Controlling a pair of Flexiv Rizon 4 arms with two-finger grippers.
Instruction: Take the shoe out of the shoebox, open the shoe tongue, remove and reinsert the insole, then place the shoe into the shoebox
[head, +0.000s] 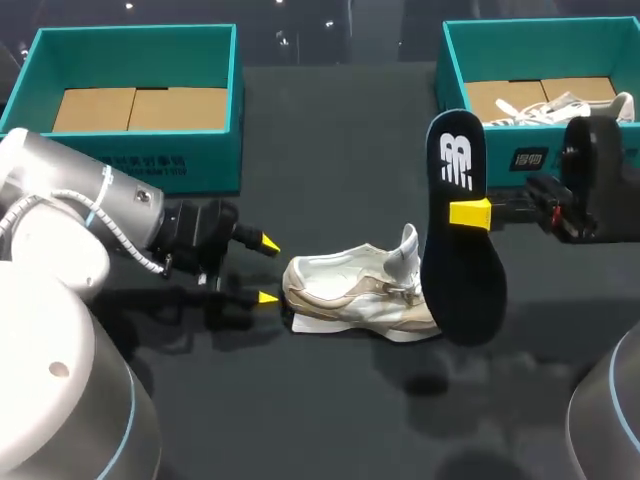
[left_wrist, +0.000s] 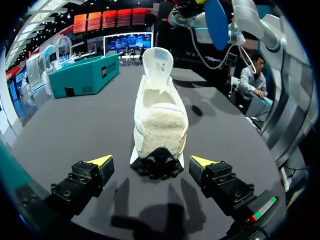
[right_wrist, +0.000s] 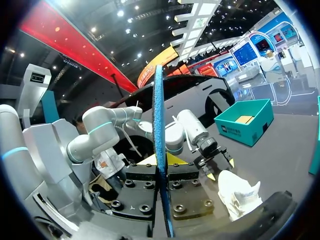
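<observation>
From mid-table, the left shoebox (head: 135, 165) stands at 10 o'clock and the right shoebox (head: 505, 160) at 2. The shoe (head: 350, 295) lies between, out of both. At its 3 o'clock my right gripper (head: 470, 213) is clamped on the upright insole (head: 465, 290). My left gripper (head: 267, 270) sits at the heel at 9 o'clock, fingers apart and not touching. I judge reinsertion comes next: steady the shoe, then feed the insole in toe-first.

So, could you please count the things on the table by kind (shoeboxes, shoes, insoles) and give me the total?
Shoeboxes: 2, the left shoebox and the right shoebox.
Shoes: 2, the shoe on the table and the shoe in the right shoebox.
Insoles: 1, the insole held upright in the right gripper.
Total: 5.
</observation>
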